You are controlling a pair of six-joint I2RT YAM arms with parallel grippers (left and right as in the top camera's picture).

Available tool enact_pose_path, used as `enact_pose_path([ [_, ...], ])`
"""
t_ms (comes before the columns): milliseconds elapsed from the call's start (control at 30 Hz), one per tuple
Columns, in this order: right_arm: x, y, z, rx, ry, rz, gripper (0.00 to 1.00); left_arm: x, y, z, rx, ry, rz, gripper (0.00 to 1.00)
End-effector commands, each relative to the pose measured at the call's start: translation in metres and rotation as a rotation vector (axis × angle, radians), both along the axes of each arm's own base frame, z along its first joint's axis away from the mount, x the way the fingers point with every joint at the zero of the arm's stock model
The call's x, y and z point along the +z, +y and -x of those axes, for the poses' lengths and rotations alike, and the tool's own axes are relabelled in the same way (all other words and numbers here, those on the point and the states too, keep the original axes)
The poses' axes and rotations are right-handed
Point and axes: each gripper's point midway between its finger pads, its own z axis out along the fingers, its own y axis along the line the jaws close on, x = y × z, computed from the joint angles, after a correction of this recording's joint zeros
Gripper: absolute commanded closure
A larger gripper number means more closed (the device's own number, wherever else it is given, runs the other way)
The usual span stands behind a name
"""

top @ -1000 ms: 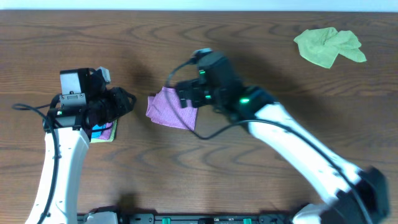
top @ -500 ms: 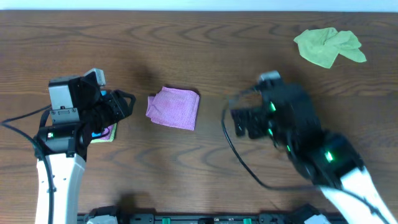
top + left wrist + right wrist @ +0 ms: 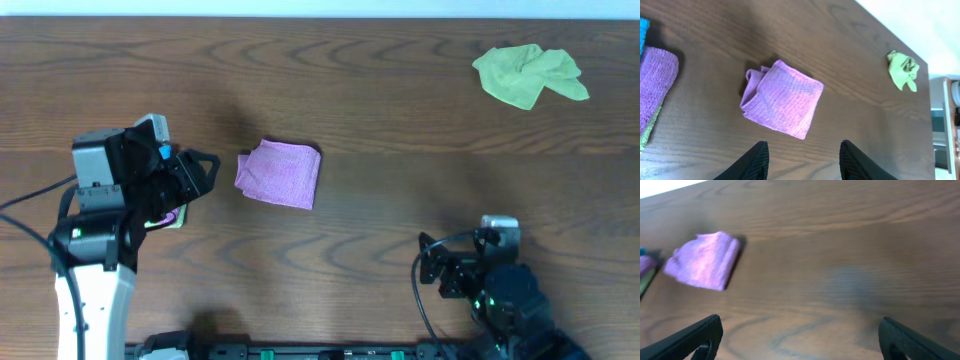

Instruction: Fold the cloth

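Drawn back since a second ago, from over the folded pink terry cloth to the near right of the dark wooden table: right gripper, fingers spread wide, empty. Left gripper likewise parted and empty, hovering just left of the pink cloth, not touching. Cloth itself flat at centre-left, seemingly already a compact rectangle, left end slightly bunched. Probably soft, light and limp; liable to fall open if lifted by one layer. Best pinched at an edge through all layers. Further out: crumpled green cloth far right; small stack of coloured cloths beneath the left arm.
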Motion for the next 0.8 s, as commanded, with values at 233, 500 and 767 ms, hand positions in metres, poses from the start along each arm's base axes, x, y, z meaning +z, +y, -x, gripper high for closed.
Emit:
enact_pose_path([
  [233, 0.002, -0.060, -0.008, -0.354, -0.096, 0.065, 0.01, 0.021, -0.004, 0.052, 0.069, 0.012, 0.062, 0.34],
  [500, 0.003, -0.066, -0.007, -0.382, -0.107, 0.081, 0.01, 0.017, -0.001, 0.086, 0.164, 0.084, 0.089, 0.10],
  [767, -0.002, -0.067, -0.005, -0.379, -0.085, 0.100, 0.01, -0.002, 0.000, 0.098, 0.304, 0.175, 0.203, 0.05],
])
